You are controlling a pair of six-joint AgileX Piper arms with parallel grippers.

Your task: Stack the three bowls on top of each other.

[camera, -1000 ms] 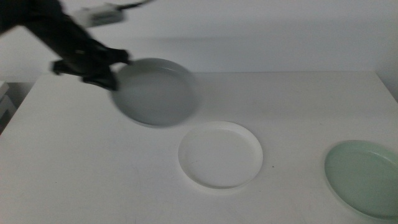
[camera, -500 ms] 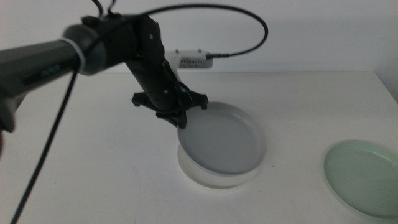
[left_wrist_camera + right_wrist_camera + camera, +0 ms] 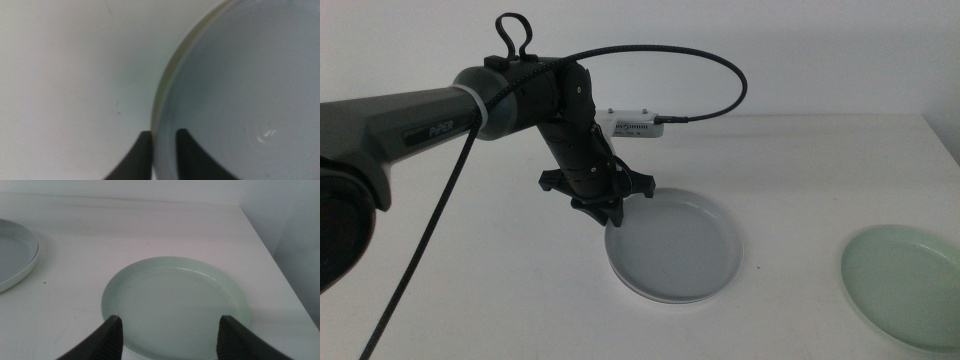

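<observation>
The grey bowl (image 3: 675, 245) is being released at its rim by the left gripper (image 3: 610, 212). The right gripper (image 3: 167, 330) is held spread apart over the green bowl (image 3: 175, 305).

Mint bowl (image 3: 910, 285) cut off by right edge in middle view. White bowl hidden beneath grey bowl (image 3: 675, 245). Grey bowl cropped in both wrist views. Right tool (image 3: 167, 330) unseen in middle view.

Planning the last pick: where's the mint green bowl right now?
The mint green bowl sits alone at the table's right edge in the middle view, apart from the grey bowl, with the open right gripper above it.
</observation>
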